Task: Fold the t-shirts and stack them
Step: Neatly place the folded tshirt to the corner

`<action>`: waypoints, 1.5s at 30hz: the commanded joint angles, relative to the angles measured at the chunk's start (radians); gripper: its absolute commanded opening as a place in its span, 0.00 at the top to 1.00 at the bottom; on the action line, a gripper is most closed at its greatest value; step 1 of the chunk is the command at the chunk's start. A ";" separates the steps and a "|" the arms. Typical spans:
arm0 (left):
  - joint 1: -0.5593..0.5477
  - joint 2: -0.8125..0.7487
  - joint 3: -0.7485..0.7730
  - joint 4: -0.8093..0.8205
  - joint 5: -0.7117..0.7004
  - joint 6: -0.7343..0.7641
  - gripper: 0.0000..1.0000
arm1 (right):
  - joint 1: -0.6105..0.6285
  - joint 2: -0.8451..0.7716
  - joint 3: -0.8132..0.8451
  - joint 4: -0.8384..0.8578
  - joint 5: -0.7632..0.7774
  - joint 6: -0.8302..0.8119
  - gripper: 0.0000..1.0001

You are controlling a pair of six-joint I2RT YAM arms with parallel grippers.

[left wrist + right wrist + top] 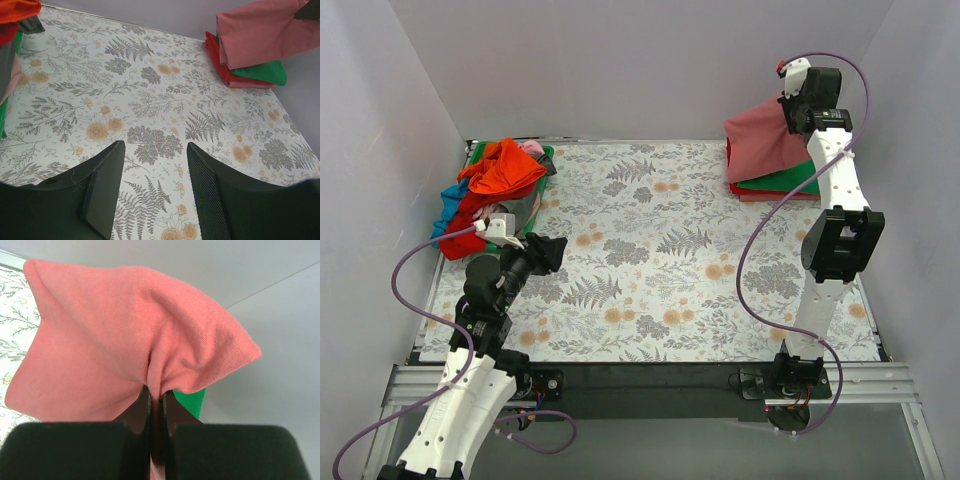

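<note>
1. Black fingers of the left gripper (155, 147) stand apart above the floral table covering (660, 270) at the near left, holding nothing
2. Orange, red, blue and grey tees lie in a crumpled pile (492, 190) at the far-left corner, just beyond that gripper
3. At the far right, the right gripper (156, 396) pinches a raised fold of the dusty-rose t-shirt (765, 140), jaws closed tight on the cloth
4. Beneath the lifted tee, a folded green t-shirt (260, 72) and a red t-shirt (217, 60) sit stacked near the back wall
</note>
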 commanded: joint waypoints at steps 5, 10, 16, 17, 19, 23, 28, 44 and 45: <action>0.001 -0.001 -0.003 0.012 0.012 0.017 0.48 | -0.010 -0.016 0.048 0.072 -0.015 0.020 0.99; 0.001 0.002 -0.001 0.012 0.014 0.015 0.48 | -0.010 0.033 0.059 0.072 -0.007 0.018 0.99; 0.001 0.003 -0.003 0.012 0.016 0.015 0.48 | -0.013 0.119 0.105 0.079 0.099 -0.015 0.99; 0.001 0.003 -0.003 0.010 0.016 0.015 0.48 | -0.014 0.123 0.103 0.086 0.123 -0.019 0.99; 0.001 0.005 -0.003 0.012 0.019 0.015 0.48 | -0.020 0.140 0.106 0.104 0.152 -0.029 0.99; 0.001 0.008 -0.003 0.013 0.022 0.015 0.48 | -0.026 0.174 0.108 0.129 0.194 -0.065 0.99; 0.001 0.006 -0.001 0.013 0.022 0.015 0.48 | -0.031 0.226 0.100 0.161 0.238 -0.091 0.98; 0.001 0.002 -0.001 0.010 0.022 0.015 0.48 | -0.020 0.099 0.019 0.141 0.201 -0.089 0.26; 0.001 0.000 -0.001 0.012 0.025 0.015 0.48 | -0.020 0.084 0.019 0.110 0.132 -0.088 0.26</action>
